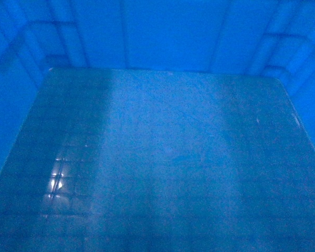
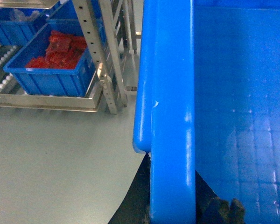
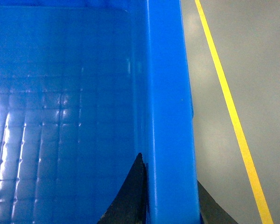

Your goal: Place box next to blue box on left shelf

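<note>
The box (image 1: 163, 157) fills the whole head view: I look down onto its grid-embossed floor, walls and stepped corners. My left gripper (image 2: 172, 196) is shut on the box's left rim (image 2: 170, 93), one black finger outside it and one inside. My right gripper (image 3: 170, 191) is shut on the box's right rim (image 3: 168, 93), also with a black finger on each side. The box hangs above the grey floor. On the left shelf (image 2: 102, 60) a blue box (image 2: 53, 60) holding red items stands on the lower level, far left of my left gripper.
A second blue bin (image 2: 14, 23) sits further back on the shelf's rollers. The shelf's perforated metal uprights (image 2: 95, 46) stand close to the held box's left rim. A yellow line (image 3: 228, 102) runs along the grey floor on the right side.
</note>
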`<state>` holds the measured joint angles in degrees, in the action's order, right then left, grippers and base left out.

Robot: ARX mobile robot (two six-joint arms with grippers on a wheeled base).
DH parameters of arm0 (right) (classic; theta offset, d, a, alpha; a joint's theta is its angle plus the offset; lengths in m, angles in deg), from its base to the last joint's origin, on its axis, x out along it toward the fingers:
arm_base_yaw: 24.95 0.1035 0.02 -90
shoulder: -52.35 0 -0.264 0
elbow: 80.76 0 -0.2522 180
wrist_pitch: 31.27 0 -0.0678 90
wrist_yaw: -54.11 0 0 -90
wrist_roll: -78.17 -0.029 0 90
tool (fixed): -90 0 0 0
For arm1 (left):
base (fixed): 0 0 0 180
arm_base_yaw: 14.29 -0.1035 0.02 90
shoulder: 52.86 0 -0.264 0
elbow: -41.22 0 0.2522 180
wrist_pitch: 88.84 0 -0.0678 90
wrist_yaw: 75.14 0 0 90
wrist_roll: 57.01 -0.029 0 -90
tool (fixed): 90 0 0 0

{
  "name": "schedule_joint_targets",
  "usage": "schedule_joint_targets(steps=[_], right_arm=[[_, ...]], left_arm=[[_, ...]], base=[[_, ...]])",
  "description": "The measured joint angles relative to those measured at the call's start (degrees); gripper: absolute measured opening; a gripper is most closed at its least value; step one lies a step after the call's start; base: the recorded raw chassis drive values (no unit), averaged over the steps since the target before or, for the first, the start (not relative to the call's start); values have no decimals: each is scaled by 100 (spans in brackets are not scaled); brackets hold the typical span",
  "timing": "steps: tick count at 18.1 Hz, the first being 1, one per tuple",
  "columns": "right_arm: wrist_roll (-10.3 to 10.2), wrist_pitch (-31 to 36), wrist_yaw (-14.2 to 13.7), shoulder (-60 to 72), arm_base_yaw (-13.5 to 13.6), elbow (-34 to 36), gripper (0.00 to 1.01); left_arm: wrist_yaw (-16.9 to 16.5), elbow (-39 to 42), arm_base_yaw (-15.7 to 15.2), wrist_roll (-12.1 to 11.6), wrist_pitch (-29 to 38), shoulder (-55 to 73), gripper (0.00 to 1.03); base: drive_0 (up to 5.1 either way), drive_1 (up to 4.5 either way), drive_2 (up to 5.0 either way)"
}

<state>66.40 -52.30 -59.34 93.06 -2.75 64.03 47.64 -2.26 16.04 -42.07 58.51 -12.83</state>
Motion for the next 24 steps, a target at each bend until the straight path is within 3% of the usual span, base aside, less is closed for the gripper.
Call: schedule_joint_targets(steps=[24], right_arm=[[4,-46,-7,0,0,0,10]], left_arm=[[-9,0,0,13,-35,20,9]], base=[[-494,243,254]])
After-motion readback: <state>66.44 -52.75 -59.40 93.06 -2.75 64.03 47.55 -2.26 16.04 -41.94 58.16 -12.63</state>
